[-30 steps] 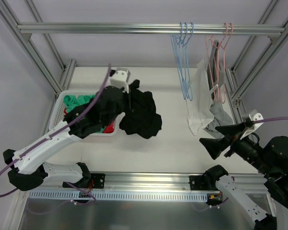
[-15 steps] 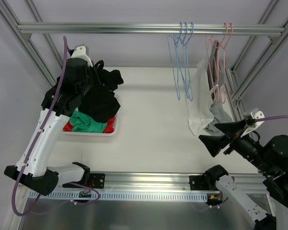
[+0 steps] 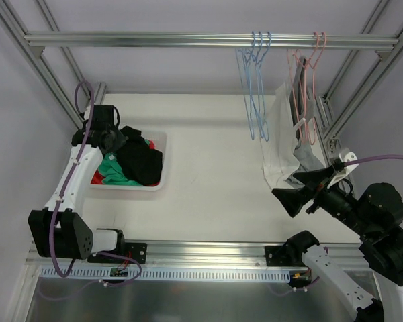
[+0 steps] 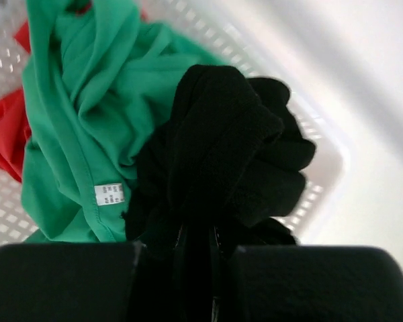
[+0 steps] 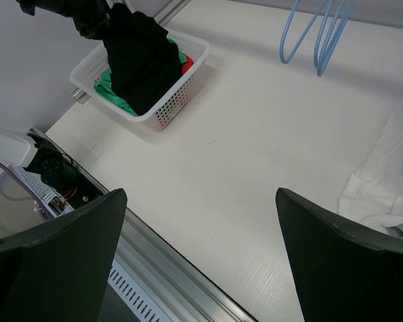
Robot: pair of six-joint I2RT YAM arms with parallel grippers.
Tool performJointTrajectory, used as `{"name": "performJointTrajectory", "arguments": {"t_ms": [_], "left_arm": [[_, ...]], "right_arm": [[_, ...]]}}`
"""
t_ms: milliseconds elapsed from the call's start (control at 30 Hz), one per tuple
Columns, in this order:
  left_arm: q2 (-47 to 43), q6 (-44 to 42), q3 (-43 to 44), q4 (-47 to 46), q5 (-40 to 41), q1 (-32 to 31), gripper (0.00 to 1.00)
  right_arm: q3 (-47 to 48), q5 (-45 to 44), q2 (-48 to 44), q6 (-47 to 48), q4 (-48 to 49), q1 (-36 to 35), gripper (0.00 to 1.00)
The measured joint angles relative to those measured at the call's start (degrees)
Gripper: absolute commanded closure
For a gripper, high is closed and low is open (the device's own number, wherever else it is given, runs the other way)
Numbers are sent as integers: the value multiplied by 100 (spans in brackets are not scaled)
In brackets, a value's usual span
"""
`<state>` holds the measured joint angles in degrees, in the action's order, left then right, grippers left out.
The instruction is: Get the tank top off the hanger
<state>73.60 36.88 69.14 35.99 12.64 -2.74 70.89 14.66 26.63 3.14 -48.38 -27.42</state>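
The black tank top [image 3: 142, 162] lies bunched in the white basket [image 3: 160, 139] at the left. It also shows in the left wrist view [image 4: 228, 147] and the right wrist view [image 5: 140, 57]. My left gripper [image 3: 113, 137] is low over the basket's far left corner and is shut on a fold of the black cloth [image 4: 198, 268]. Empty blue hangers [image 3: 255, 100] hang from the top rail. My right gripper [image 3: 301, 191] is open and empty above the table at the right [image 5: 201, 261].
Green [image 4: 80, 121] and red [image 4: 3, 141] garments lie in the basket under the black one. Pink hangers [image 3: 303, 87] at the right of the rail carry a white garment [image 3: 277, 144] and a grey one [image 3: 307, 164], close to my right gripper. Frame posts stand at both sides.
My left arm has swung left and down, carrying the black tank top from above the table's middle into the basket. My right gripper has shifted slightly left.
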Motion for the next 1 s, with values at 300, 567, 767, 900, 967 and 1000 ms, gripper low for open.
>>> {"name": "performJointTrajectory", "arguments": {"t_ms": [300,567,767,900,967,1000], "left_arm": [[1276,721,-990,-758,-9,17,100],[1165,1099,-1246,-1086,94,20,82],[284,1117,-1362,-944,142,24,30],[-599,1021,-1329,-804,153,55,11],[-970,988,-1244,-708,155,61,1],[-1147,979,-1172,-645,153,61,1]], "right_arm": [[-271,170,7,-103,205,0,1],[-363,136,138,-164,238,0,1],[466,-728,1165,-57,-184,0,0],[1436,-1390,2243,179,-448,68,0],[1991,-1593,2778,321,-584,199,0],[2186,-1659,2973,369,-592,271,1]]}}
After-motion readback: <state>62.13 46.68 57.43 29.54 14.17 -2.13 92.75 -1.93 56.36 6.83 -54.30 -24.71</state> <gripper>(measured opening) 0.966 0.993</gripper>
